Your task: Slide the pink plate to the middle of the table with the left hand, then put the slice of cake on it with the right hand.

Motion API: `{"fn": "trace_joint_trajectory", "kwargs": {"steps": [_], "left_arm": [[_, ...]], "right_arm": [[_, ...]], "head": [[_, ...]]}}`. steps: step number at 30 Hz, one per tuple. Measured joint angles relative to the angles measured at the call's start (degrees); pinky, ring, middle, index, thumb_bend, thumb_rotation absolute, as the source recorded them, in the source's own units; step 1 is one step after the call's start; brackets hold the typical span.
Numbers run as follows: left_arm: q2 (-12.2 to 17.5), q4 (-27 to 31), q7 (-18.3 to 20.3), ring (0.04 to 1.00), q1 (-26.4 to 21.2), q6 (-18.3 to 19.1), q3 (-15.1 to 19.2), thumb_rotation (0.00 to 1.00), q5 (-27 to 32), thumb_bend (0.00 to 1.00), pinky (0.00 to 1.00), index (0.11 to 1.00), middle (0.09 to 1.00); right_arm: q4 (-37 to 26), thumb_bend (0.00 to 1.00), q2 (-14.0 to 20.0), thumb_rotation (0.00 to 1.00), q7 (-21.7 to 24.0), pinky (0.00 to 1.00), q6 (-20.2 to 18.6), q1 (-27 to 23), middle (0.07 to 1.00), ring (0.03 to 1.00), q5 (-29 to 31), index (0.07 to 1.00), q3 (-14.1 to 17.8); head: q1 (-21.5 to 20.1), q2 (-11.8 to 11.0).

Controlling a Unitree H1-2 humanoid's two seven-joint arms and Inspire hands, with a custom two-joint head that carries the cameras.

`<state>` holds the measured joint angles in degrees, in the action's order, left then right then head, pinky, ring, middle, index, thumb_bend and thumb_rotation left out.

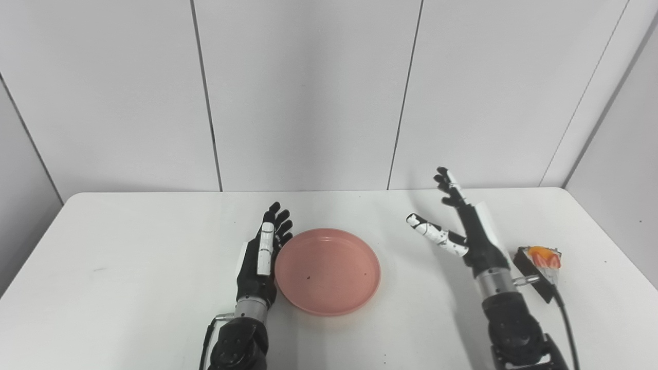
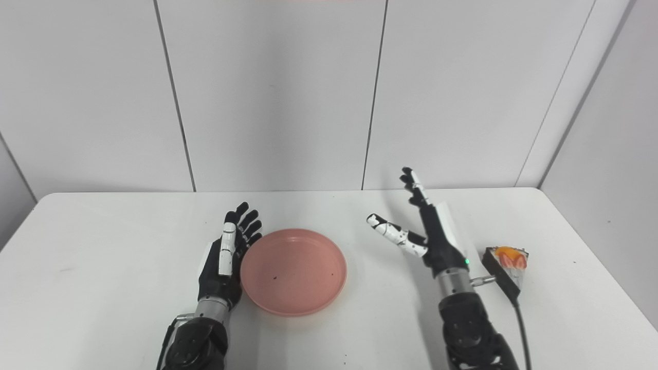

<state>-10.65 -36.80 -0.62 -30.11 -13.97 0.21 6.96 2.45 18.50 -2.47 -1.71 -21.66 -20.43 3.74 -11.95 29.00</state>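
**Inspector:** Progress?

**Operator:** I judge the slide done: the pink plate [image 1: 327,271] sits near the middle of the table [image 1: 128,267], my left hand [image 1: 263,255] flat, fingers extended, against its left rim.

**Inspector:** Outstanding?

**Operator:** The slice of cake [image 1: 541,267] lies untouched just right of my right hand [image 1: 462,231], which is raised, spread, empty.

No legible text, labels, brands, nos. or signs in either eye view. Checked: pink plate [image 1: 327,271], ctr frame, plain surface, only small dark specks. Cake slice [image 1: 540,264], lower right, no wrapper print seen. Left hand [image 1: 262,257] and right hand [image 1: 465,231], black/white casing, no markings readable. Table [image 1: 128,267] and wall panels [image 1: 308,92], upper frame, blank.
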Motion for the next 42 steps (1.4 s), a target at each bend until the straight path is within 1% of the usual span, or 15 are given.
{"fn": "trace_joint_trajectory", "kwargs": {"steps": [4, 5, 8, 10, 12, 18, 20, 24, 25, 27, 29, 34, 35, 39, 42], "left_arm": [[0.0, 0.09, -0.09, 0.932, 0.04, 0.0, 0.04, 1.0, -0.23, 0.65, 0.93, 0.932, 0.941], [0.01, 0.1, -0.08, 0.932, 0.04, 0.01, 0.12, 1.0, -0.21, 0.64, 0.94, 0.935, 0.941], [0.01, 0.29, -0.05, 0.933, 0.13, 0.05, 0.33, 1.0, 0.04, 0.64, 0.94, 0.939, 0.943], [0.02, 0.43, 0.03, 0.935, 0.21, 0.08, 0.37, 1.0, 0.08, 0.64, 0.94, 0.941, 0.945], [0.07, 0.51, 0.07, 0.935, 0.25, 0.09, 0.26, 1.0, 0.03, 0.64, 0.93, 0.936, 0.943], [0.16, 0.54, 0.07, 0.937, 0.29, 0.08, -0.1, 1.0, -0.77, 0.65, 0.93, 0.938, 0.947], [0.17, 0.68, 0.07, 0.935, 0.36, 0.08, -0.07, 1.0, -0.79, 0.65, 0.93, 0.939, 0.944], [0.13, 1.02, 0.07, 0.934, 0.53, 0.09, 0.0, 1.0, -0.79, 0.64, 0.93, 0.943, 0.943], [0.11, 1.09, 0.08, 0.934, 0.56, 0.09, 0.01, 1.0, -0.77, 0.64, 0.93, 0.943, 0.943], [0.12, 1.29, 0.08, 0.934, 0.68, 0.1, -0.03, 1.0, -0.78, 0.65, 0.93, 0.945, 0.944], [0.13, 1.41, 0.11, 0.934, 0.75, 0.1, -0.06, 1.0, -0.79, 0.65, 0.94, 0.946, 0.945], [0.27, 1.84, 0.13, 0.932, 0.98, 0.27, -0.17, 1.0, -1.04, 0.66, 0.93, 0.938, 0.943], [0.26, 1.9, 0.13, 0.931, 1.01, 0.46, -0.22, 1.0, -1.06, 0.66, 0.93, 0.937, 0.942], [0.27, 2.15, 0.13, 0.932, 1.15, 0.97, -0.3, 1.0, -1.05, 0.65, 0.93, 0.939, 0.943], [0.25, 2.18, 0.13, 0.926, 1.17, 1.01, -0.33, 1.0, -1.05, 0.65, 0.92, 0.936, 0.938]], "right_arm": [[-4.06, 0.68, 4.36, 0.63, 2.35, 0.82, -6.89, -0.01, 0.878, 0.872, -2.94, 0.924, 0.32], [-4.88, 0.68, 5.5, 0.61, 3.0, 0.82, -8.49, -0.01, 0.88, 0.879, -3.74, 0.923, 0.39], [-7.05, 0.71, 8.3, 0.61, 4.94, 0.82, -12.26, 0.01, 0.883, 0.881, -5.91, 0.918, 0.45], [-7.81, 0.72, 9.83, 0.58, 5.86, 0.81, -14.34, 0.0, 0.877, 0.873, -6.89, 0.911, 0.55], [-7.93, 0.72, 10.92, 0.55, 6.77, 0.75, -15.85, 0.09, 0.864, 0.844, -7.58, 0.904, 0.86], [-9.84, 0.76, 15.17, 0.52, 10.91, 0.87, -22.89, 0.65, 0.902, 0.915, -10.51, 0.898, 0.91], [-10.33, 0.78, 16.2, 0.5, 11.71, 0.86, -24.45, 0.73, 0.901, 0.922, -11.52, 0.883, 1.11], [-10.96, 0.8, 17.25, 0.5, 13.48, 0.81, -24.94, 1.08, 0.899, 0.917, -14.64, 0.876, 2.11], [-10.96, 0.8, 17.63, 0.51, 14.62, 0.81, -24.98, 1.23, 0.9, 0.918, -15.79, 0.877, 2.26], [-11.0, 0.81, 17.85, 0.46, 17.96, 0.82, -25.01, 1.5, 0.912, 0.933, -18.14, 0.875, 3.33], [-10.99, 0.82, 17.8, 0.44, 21.15, 0.79, -25.07, 1.82, 0.916, 0.927, -20.61, 0.871, 4.59], [-11.07, 0.85, 17.4, 0.46, 27.63, 0.73, -25.13, 1.9, 0.915, 0.911, -26.96, 0.861, 6.28], [-11.08, 0.85, 17.08, 0.44, 28.98, 0.73, -25.13, 1.85, 0.914, 0.909, -28.24, 0.861, 6.82], [-11.11, 0.86, 15.26, 0.42, 35.01, 0.76, -25.15, 1.54, 0.905, 0.907, -33.19, 0.856, 8.37], [-10.86, 0.88, 14.68, 0.43, 38.27, 0.78, -25.15, 1.32, 0.896, 0.892, -34.93, 0.854, 8.09]], "head": [[-0.88, 0.18], [-1.14, 0.26], [-1.5, 0.35], [-1.76, 0.44], [-1.85, 0.61], [-2.2, 0.79], [-2.29, 0.88], [-2.64, 1.06], [-2.81, 1.14], [-2.99, 1.23], [-3.08, 1.32], [-3.17, 1.49], [-3.17, 1.5], [-3.26, 1.58], [-3.17, 1.58]]}}
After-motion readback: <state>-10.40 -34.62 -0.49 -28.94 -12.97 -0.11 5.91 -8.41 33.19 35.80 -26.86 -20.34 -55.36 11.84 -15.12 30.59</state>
